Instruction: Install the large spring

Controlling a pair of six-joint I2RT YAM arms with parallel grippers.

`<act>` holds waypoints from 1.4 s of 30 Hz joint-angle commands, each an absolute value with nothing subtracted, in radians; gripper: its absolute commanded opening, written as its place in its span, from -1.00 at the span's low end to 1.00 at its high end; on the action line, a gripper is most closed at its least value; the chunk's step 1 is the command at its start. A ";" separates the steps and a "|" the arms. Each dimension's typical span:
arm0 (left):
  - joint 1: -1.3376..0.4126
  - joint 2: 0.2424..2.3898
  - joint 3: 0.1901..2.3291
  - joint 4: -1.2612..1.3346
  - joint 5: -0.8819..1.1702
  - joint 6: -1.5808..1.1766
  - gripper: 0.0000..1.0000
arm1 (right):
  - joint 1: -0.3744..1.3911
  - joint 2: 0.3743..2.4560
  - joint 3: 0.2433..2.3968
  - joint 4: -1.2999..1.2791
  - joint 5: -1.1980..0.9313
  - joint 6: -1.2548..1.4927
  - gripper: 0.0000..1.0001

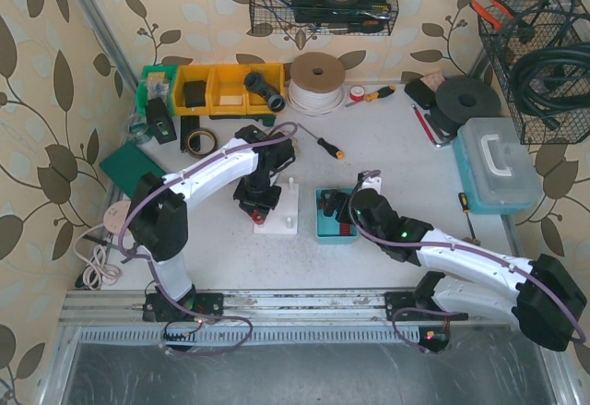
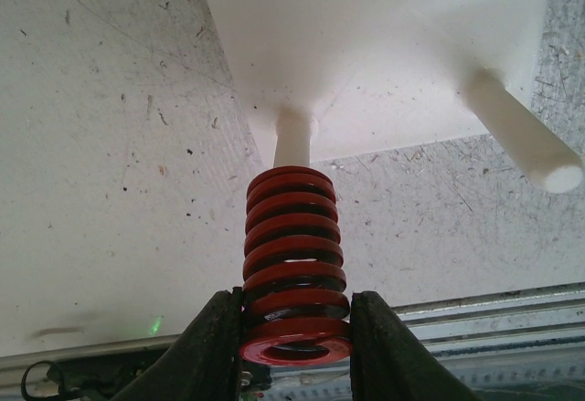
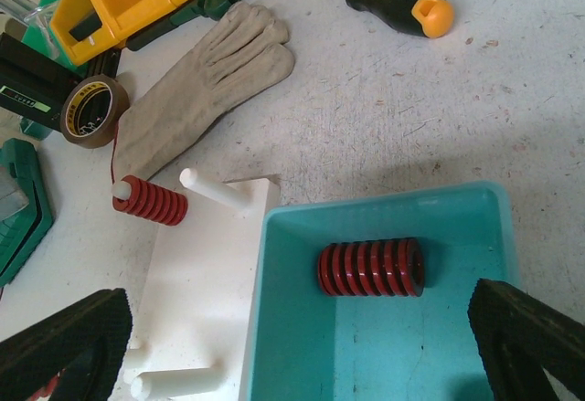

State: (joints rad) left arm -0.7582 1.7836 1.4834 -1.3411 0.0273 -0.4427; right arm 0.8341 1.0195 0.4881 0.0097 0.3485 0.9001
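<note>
Left end effector (image 2: 294, 330) clamps the red spring (image 2: 292, 255) at its end, aligned to seat on the white peg (image 2: 294, 141); right end effector (image 3: 302, 339) gapes empty.

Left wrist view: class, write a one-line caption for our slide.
Left end effector grips a red spring partway down a white peg on the white base.
</note>
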 commanded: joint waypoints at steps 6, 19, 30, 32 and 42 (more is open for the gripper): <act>-0.750 1.796 1.485 -1.325 0.049 -0.421 -1.00 | 0.846 1.006 0.513 0.011 0.373 0.889 0.97; -0.747 1.761 1.396 -1.205 0.101 -0.419 -1.00 | 0.853 1.011 0.520 0.005 0.371 0.879 0.96; -0.747 1.792 1.389 -1.220 0.072 -0.417 -1.00 | 0.855 1.014 0.525 0.004 0.374 0.875 0.96; -0.748 1.800 1.390 -1.214 0.075 -0.420 -1.00 | 0.855 1.010 0.520 0.008 0.376 0.878 0.96; -0.747 1.812 1.386 -1.198 0.077 -0.425 -1.00 | 0.856 1.006 0.521 0.002 0.374 0.876 0.96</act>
State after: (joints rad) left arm -0.7517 1.8103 1.3758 -1.1831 0.0628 -0.4381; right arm 0.8471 1.0164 0.4919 0.0074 0.3523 0.8890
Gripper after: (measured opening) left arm 0.321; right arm 0.979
